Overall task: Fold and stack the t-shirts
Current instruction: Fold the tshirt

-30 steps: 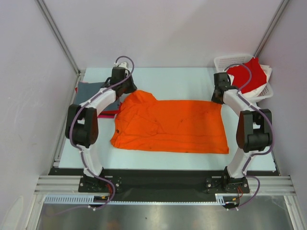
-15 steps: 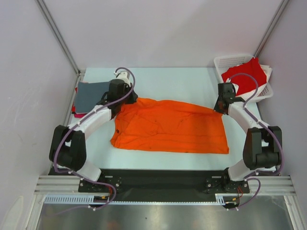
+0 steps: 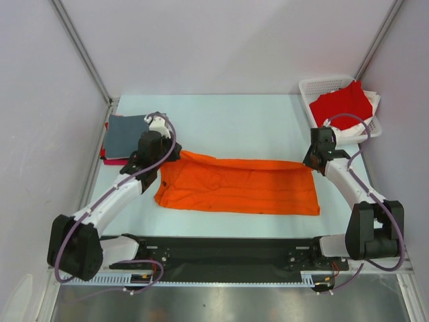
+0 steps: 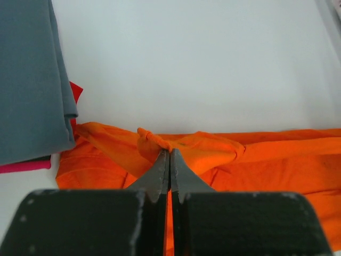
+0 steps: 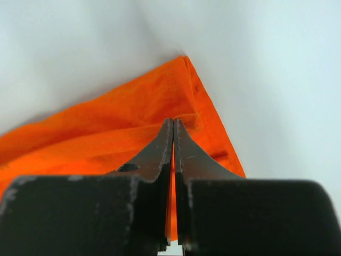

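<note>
An orange t-shirt (image 3: 241,188) lies across the middle of the table, its far edge lifted and carried toward the near edge. My left gripper (image 3: 175,155) is shut on a bunched bit of orange cloth (image 4: 152,140) at the shirt's far left corner. At the far right corner my right gripper (image 3: 308,161) is shut on the orange hem (image 5: 186,120). A folded grey t-shirt (image 3: 129,133) lies at the far left on top of magenta cloth (image 3: 115,161) and a bit of red cloth (image 4: 74,92). A red t-shirt (image 3: 343,104) hangs over the basket.
A white lattice basket (image 3: 315,87) stands at the far right corner. Pale walls with metal frame bars close in the table at the back and sides. A black rail (image 3: 228,248) with both arm bases runs along the near edge.
Both grippers have pulled the shirt's far edge toward the near side of the table, so the orange shirt now shows as a narrower band. The arms have stretched out toward the near edge.
</note>
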`<move>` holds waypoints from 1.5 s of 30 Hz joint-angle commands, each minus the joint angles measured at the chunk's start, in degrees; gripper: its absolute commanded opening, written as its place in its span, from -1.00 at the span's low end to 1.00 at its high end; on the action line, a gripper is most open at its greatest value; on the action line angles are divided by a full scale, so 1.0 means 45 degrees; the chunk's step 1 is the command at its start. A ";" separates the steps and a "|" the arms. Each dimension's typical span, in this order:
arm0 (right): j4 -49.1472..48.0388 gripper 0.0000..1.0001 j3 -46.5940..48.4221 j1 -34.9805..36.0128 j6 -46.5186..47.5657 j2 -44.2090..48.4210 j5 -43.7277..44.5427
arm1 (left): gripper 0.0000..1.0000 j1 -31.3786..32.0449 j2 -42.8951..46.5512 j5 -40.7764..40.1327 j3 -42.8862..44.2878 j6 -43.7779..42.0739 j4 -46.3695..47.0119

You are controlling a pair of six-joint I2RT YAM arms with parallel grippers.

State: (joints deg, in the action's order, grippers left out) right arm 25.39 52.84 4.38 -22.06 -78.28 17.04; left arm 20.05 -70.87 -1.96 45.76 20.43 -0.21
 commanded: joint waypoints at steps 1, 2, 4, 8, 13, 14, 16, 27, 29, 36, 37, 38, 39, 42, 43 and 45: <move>-0.0134 -1.00 -0.0509 -0.0153 -0.0273 0.0832 -0.0036 | -0.99 0.0250 0.1274 -0.0444 -0.0519 -0.0164 0.0262; -0.0095 -1.00 -0.0608 -0.0173 -0.0311 0.1046 -0.0036 | -0.99 0.0270 0.1683 -0.0502 -0.0752 -0.0145 0.0222; -0.0114 -1.00 -0.0823 -0.0251 -0.0311 0.1223 -0.0114 | -1.00 0.0329 0.2114 -0.0735 -0.1007 -0.0144 0.0144; -0.0134 -1.00 -0.1389 -0.0271 -0.0409 0.1555 -0.0309 | -0.99 0.0348 0.3053 -0.0796 -0.1904 0.0167 0.0144; -0.0367 -1.00 -0.2034 -0.0271 -0.0701 0.2043 -0.0485 | -0.99 0.0368 0.3171 -0.0445 -0.2355 0.0420 -0.0344; -0.0407 -1.00 -0.2112 -0.0271 -0.0741 0.2121 -0.0466 | -0.99 0.0368 0.3190 -0.0290 -0.2549 0.0480 -0.0344; -0.0426 -1.00 -0.2386 -0.0271 -0.0896 0.2316 -0.0407 | -0.99 0.0426 0.3307 -0.0229 -0.2804 0.0733 -0.0325; -0.0719 -0.11 -0.3733 -0.0290 -0.1854 0.3642 0.0295 | -0.99 0.0661 0.4146 0.0337 -0.4854 0.1788 -0.0344; -0.0797 0.07 -0.4025 -0.0232 -0.2030 0.4190 0.0471 | -0.95 0.0680 0.4439 0.0685 -0.5438 0.2120 -0.0325; -0.1188 0.11 -0.3931 0.0273 -0.1991 0.5072 -0.0676 | -0.60 0.0719 0.6002 0.1098 -0.6710 0.2882 -0.0539; -0.1246 0.11 -0.3872 0.0469 -0.2107 0.4839 -0.0816 | -0.51 0.0700 0.6274 0.1176 -0.6769 0.3076 -0.0598; -0.1460 0.10 -0.3813 0.0645 -0.2128 0.4721 -0.1030 | -0.46 0.0700 0.6354 0.1370 -0.6847 0.3136 -0.0637; -0.1694 0.09 -0.3793 0.1111 -0.2128 0.4604 -0.1864 | -0.39 0.0700 0.6413 0.1411 -0.6848 0.3175 -0.0734; -0.3215 0.08 -0.3812 0.1875 -0.2537 0.3999 -0.4184 | -0.04 0.0700 0.6433 0.1392 -0.6731 0.3488 -0.0891; -0.4186 0.09 -0.3793 0.2535 -0.2828 0.3630 -0.4660 | 0.12 0.0719 0.6355 0.1314 -0.6518 0.3604 -0.0930; -0.5187 0.10 -0.3657 0.3183 -0.3103 0.3024 -0.5830 | 0.23 0.0680 0.5771 0.0925 -0.6108 0.3664 -0.1202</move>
State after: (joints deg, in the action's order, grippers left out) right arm 13.37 34.11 14.57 -33.06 -61.82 2.92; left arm 22.90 -43.00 3.01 15.38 34.85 -4.45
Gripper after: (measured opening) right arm 0.547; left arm 0.589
